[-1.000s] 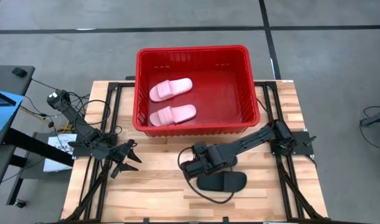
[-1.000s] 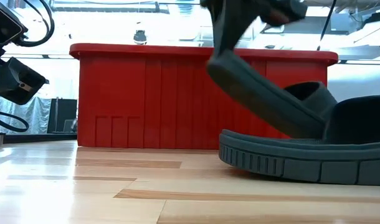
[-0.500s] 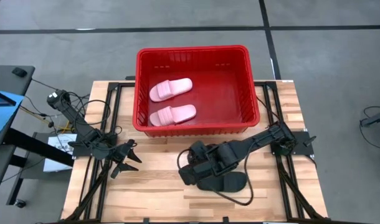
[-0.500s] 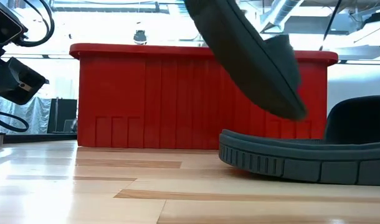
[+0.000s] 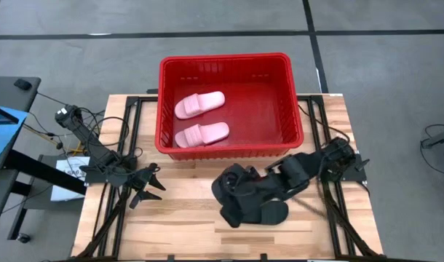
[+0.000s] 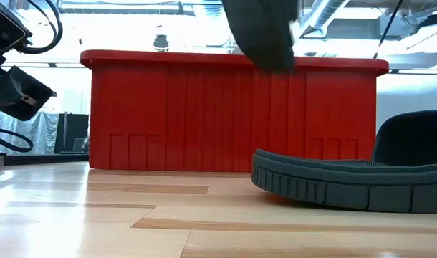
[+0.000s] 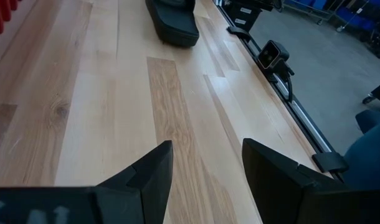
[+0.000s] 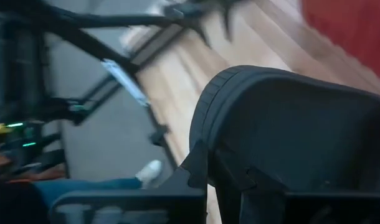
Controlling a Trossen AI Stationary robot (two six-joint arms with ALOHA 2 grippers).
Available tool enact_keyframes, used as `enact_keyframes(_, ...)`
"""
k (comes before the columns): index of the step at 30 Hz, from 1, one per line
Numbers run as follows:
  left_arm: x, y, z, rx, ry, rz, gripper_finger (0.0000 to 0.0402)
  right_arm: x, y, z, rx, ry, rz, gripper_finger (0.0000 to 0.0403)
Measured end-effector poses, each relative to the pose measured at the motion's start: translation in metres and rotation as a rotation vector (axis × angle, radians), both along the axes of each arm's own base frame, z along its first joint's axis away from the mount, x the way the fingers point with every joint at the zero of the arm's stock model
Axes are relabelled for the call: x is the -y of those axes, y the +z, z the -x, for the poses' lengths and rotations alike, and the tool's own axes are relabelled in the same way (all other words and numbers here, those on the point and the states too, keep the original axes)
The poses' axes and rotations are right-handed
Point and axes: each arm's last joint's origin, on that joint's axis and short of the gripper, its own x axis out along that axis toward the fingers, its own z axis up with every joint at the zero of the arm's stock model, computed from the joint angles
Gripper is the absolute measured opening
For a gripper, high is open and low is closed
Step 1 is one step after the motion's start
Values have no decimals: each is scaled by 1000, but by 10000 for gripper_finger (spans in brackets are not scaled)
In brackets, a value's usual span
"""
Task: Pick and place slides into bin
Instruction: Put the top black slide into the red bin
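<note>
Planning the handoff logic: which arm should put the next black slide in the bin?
Right. The right gripper already holds a black slide lifted near the bin; the left gripper waits open at the table's left side.

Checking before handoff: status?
Right gripper holds one black slide aloft. Left gripper open, idle. Pink pair in bin; other black slide on table.

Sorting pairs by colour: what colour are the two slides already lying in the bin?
Pale pink, both slides, inside the red bin; clearest in the high view.

Gripped black slide (image 5: 236, 198) now higher, tilted.
</note>
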Motion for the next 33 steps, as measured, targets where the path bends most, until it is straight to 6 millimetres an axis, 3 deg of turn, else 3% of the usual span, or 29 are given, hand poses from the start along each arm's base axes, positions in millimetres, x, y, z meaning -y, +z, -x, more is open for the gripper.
enact_keyframes(9, 0, 0, 0, 0, 0, 0, 183, 17, 65, 31, 332, 193, 26, 0)
enact_keyframes(14, 0, 0, 0, 0, 0, 0, 183, 48, 92, 52, 425, 201, 114, 0)
enact_keyframes(19, 0, 0, 0, 0, 0, 0, 183, 94, 109, 64, 465, 143, 216, 0)
enact_keyframes(25, 0, 0, 0, 0, 0, 0, 183, 162, 111, 62, 425, 32, 254, 0)
enact_keyframes(33, 0, 0, 0, 0, 0, 0, 183, 255, 81, 41, 248, -130, 179, 0)
